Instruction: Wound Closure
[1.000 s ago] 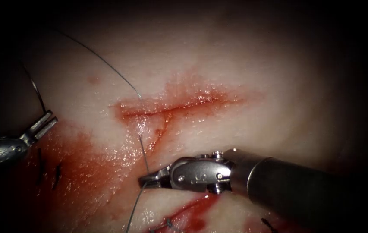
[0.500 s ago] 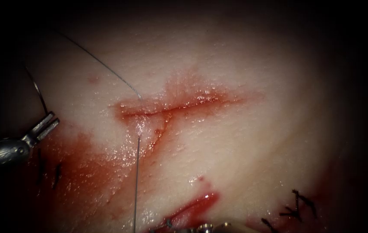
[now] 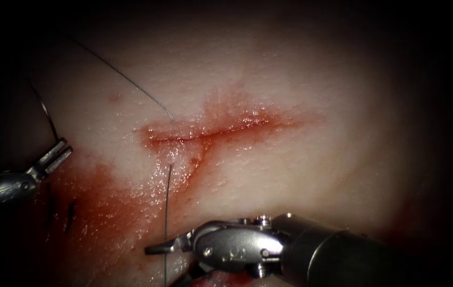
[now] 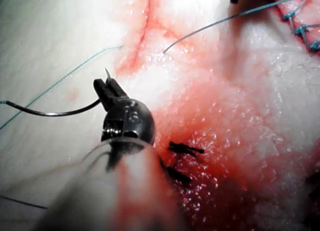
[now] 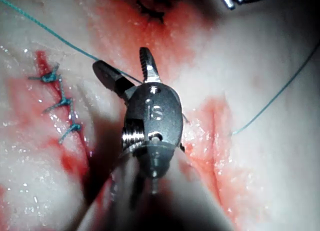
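The cut [image 3: 210, 130] runs across the tissue [image 3: 300, 175]. Thread [image 3: 125, 79] enters above the cut's left end, and its other strand [image 3: 167, 212] leaves below it and hangs straight down. My right tool [image 3: 165, 263] stands open low in the endoscope view with that strand between its jaws, holding nothing. The right wrist view shows the right tool [image 5: 121, 58] spread with the thread [image 5: 65, 41] crossing between them. Far left of the cut, my left tool [image 3: 59, 151] is shut on the curved needle [image 3: 45, 114], free of the tissue. The left wrist view shows the left tool [image 4: 106, 87] gripping the needle [image 4: 50, 112] near its point.
Red fluid [image 3: 104, 212] pools on the tissue below and left of the cut. Dark cut thread ends [image 3: 69, 215] lie in it near the left tool. A row of finished stitches [image 5: 60, 101] sits beside the right tool.
A second ago my right tool was shut on the lower strand. It drew down out of view, the strand straightened, and it is back, lower, with jaws open. The left tool stayed put.
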You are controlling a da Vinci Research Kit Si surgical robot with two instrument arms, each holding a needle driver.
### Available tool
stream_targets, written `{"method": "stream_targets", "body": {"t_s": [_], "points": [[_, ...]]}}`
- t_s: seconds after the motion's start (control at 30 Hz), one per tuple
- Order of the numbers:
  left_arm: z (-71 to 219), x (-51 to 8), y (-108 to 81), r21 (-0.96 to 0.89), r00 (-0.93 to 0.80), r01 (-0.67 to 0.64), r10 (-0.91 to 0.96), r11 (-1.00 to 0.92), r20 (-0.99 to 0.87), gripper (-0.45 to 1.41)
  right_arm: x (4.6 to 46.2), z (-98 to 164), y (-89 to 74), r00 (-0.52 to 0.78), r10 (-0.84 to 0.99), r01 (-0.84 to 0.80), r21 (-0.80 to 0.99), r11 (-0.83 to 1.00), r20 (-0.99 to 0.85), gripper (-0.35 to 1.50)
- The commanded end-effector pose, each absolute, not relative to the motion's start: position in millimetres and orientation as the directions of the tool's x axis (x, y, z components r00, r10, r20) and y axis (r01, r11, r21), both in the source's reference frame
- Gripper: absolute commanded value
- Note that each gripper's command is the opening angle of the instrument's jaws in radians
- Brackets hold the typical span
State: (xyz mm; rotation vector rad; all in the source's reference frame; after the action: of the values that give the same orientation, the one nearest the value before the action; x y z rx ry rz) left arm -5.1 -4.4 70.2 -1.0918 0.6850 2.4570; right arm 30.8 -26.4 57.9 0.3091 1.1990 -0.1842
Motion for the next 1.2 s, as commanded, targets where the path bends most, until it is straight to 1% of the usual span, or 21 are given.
{"method": "stream_targets", "body": {"t_s": [0.03, 0.27, 0.43, 0.5, 0.53, 0.9, 0.97, 1.0, 1.07, 1.1, 1.13, 1.17, 1.2], "points": [[70.7, -5.6, -3.8, 0.283, -0.633, -0.506, 0.128, -0.815, -0.763, -0.45, 31.2, 59.2, -24.4, 0.359, 0.01, 0.295, 0.123, 0.948, -0.933, 1.01], [70.7, -5.6, -3.9, 0.279, -0.63, -0.51, 0.132, -0.814, -0.765, -0.45, 31.1, 62.9, -20.8, 0.378, -0.019, 0.266, 0.089, 0.96, -0.925, 0.96], [70.8, -5.6, -3.9, 0.28, -0.63, -0.51, 0.132, -0.813, -0.765, -0.45, 31.3, 66.9, -18.2, 0.401, -0.036, 0.238, 0.066, 0.969, -0.915, 0.96], [70.8, -5.6, -4.0, 0.281, -0.632, -0.508, 0.131, -0.814, -0.764, -0.45, 31.5, 68.4, -17.5, 0.409, -0.039, 0.229, 0.061, 0.972, -0.912, 1.0], [70.8, -5.6, -4.0, 0.281, -0.632, -0.508, 0.131, -0.814, -0.764, -0.45, 31.7, 70.1, -17.0, 0.416, -0.046, 0.22, 0.051, 0.974, -0.908, 1.05], [70.9, -5.5, -4.2, 0.279, -0.631, -0.51, 0.134, -0.814, -0.764, -0.45, 33.5, 75.4, -16.9, 0.422, -0.068, 0.216, 0.028, 0.976, -0.904, 1.05], [71.0, -5.5, -4.3, 0.28, -0.631, -0.51, 0.133, -0.813, -0.764, -0.45, 33.4, 75.7, -16.9, 0.422, -0.065, 0.213, 0.029, 0.977, -0.904, 1.01], [71.0, -5.5, -4.3, 0.28, -0.631, -0.51, 0.133, -0.813, -0.764, -0.45, 33.4, 75.8, -17.0, 0.419, -0.065, 0.217, 0.03, 0.976, -0.906, 0.96], [71.0, -5.5, -4.3, 0.28, -0.631, -0.51, 0.133, -0.813, -0.764, -0.45, 33.4, 75.8, -17.2, 0.413, -0.066, 0.226, 0.031, 0.974, -0.909, 0.79], [71.0, -5.5, -4.3, 0.279, -0.631, -0.51, 0.133, -0.813, -0.764, -0.45, 33.5, 75.8, -17.4, 0.412, -0.068, 0.227, 0.03, 0.973, -0.909, 0.66], [71.0, -5.5, -4.3, 0.28, -0.631, -0.51, 0.133, -0.813, -0.764, -0.45, 33.5, 75.7, -17.6, 0.407, -0.069, 0.233, 0.031, 0.972, -0.911, 0.26], [71.0, -5.5, -4.3, 0.28, -0.631, -0.51, 0.133, -0.813, -0.764, -0.45, 33.5, 75.7, -18.0, 0.396, -0.07, 0.254, 0.036, 0.967, -0.916, -0.23], [71.0, -5.5, -4.3, 0.28, -0.631, -0.51, 0.133, -0.813, -0.764, -0.45, 33.4, 75.6, -18.2, 0.391, -0.071, 0.274, 0.042, 0.961, -0.918, -0.35]]}}
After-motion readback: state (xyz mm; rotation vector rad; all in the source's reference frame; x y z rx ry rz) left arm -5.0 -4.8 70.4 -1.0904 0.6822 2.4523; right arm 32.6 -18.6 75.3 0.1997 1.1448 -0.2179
